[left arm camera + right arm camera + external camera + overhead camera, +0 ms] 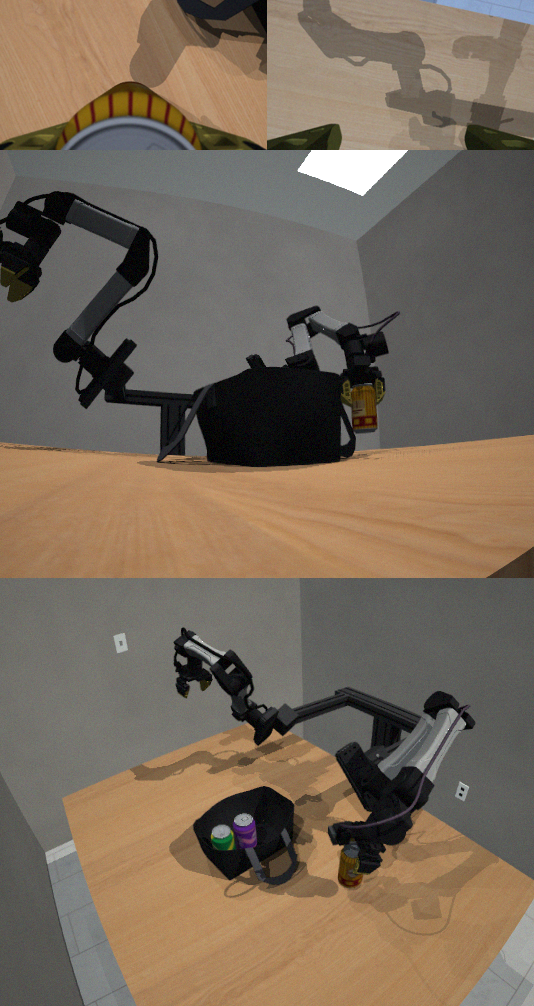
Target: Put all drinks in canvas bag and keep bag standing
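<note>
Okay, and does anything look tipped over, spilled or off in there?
Nothing looks spilled or tipped. The bag stands walls up, though one strap flops outward over the side, a bit untidy.

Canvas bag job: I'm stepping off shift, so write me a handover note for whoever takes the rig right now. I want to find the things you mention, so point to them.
Left pincer [355, 850] [363, 390]: shut on the orange-yellow can [350, 870] [364, 407] [131, 104], held off the table beside the bag.
Right pincer [195, 689] [402, 135]: open, nothing in it, raised away from the bag.
Canvas bag [225, 863] [272, 420]: standing, walls up.
Done: green can [223, 839] and purple can [245, 832] are inside; whether they touch its floor can't be seen.
Left: lower the orange-yellow can in, release, keep the walls up.
</note>
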Controlling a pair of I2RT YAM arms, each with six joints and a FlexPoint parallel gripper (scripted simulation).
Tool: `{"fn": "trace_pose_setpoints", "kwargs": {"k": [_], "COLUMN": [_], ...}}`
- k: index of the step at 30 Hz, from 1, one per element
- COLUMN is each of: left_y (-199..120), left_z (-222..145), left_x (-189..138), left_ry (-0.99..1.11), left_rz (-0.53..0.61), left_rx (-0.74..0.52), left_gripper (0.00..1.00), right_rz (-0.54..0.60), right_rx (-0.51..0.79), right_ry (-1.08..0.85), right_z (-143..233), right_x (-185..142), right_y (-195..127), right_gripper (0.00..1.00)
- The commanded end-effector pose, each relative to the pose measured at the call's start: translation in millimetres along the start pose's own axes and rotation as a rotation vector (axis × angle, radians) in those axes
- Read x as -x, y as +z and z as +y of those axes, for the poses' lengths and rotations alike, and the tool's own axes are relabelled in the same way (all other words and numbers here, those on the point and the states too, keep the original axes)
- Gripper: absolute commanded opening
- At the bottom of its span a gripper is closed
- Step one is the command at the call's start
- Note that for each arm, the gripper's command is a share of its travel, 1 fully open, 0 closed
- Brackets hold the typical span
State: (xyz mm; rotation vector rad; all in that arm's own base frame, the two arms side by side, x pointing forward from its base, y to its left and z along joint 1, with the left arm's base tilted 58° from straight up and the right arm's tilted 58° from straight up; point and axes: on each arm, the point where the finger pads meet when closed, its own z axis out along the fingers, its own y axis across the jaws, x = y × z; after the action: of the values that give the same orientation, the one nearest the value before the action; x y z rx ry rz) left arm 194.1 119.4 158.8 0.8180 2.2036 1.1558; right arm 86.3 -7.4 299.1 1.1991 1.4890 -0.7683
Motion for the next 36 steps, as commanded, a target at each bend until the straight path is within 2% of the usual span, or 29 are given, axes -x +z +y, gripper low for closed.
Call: {"fn": "trace_pose_setpoints", "kwargs": {"k": [1,3,4,6,7,8,20,21,23,24,25,29,33,36], "left_y": [-19.1,-24.8,-25.1,-25.1,-30.1,-32.7,-57.7,-57.6,-57.6,-61.2,-59.0,-60.4,-51.4,-55.1], "left_z": [12.5,15.2,20.9,20.9,17.6,17.8,17.9,18.7,18.7,17.5,16.7,22.9,11.5,18.7], "left_x": [6.9,9.6,20.2,20.2,11.2,11.1,21.4,34.0,34.0,23.6,33.9,37.7,33.8,34.0], "left_ry": [-0.025,-0.031,-0.02,-0.02,-0.035,-0.036,-0.052,-0.026,-0.026,-0.057,-0.023,-0.057,-0.028,-0.047], "left_rz": [-0.014,-0.017,-0.073,-0.073,-0.014,-0.009,0.011,-0.05,-0.05,0.008,-0.052,-0.098,-0.078,-0.084], "left_rx": [0.031,0.04,0.057,0.057,0.047,0.047,0.041,0.029,0.029,0.036,0.022,0.037,0.025,0.041], "left_gripper": [0.67,0.67,0.67,0.67,0.67,0.67,0.67,0.67,0.67,0.67,0.67,0.67,0.67,0.67], "right_rz": [-0.015,-0.015,-0.015,-0.015,-0.015,-0.015,-0.015,-0.015,-0.015,-0.015,-0.015,-0.015,-0.015,-0.015], "right_rx": [-0.017,-0.017,-0.017,-0.017,-0.017,-0.017,-0.017,-0.017,-0.017,-0.017,-0.017,-0.017,-0.017,-0.017], "right_ry": [-0.018,-0.018,-0.018,-0.018,-0.018,-0.018,-0.018,-0.018,-0.018,-0.018,-0.018,-0.018,-0.018,-0.018], "right_z": [2.0,2.0,2.0,2.0,2.0,2.0,2.0,2.0,2.0,2.0,2.0,2.0,2.0,2.0], "right_x": [-0.6,-0.6,-0.6,-0.6,-0.6,-0.6,-0.6,-0.6,-0.6,-0.6,-0.6,-0.6,-0.6,-0.6], "right_y": [-8.3,-8.3,-8.3,-8.3,-8.3,-8.3,-8.3,-8.3,-8.3,-8.3,-8.3,-8.3,-8.3,-8.3], "right_gripper": [0.86,0.86,0.86,0.86,0.86,0.86,0.86,0.86,0.86,0.86,0.86,0.86,0.86,0.86]}}
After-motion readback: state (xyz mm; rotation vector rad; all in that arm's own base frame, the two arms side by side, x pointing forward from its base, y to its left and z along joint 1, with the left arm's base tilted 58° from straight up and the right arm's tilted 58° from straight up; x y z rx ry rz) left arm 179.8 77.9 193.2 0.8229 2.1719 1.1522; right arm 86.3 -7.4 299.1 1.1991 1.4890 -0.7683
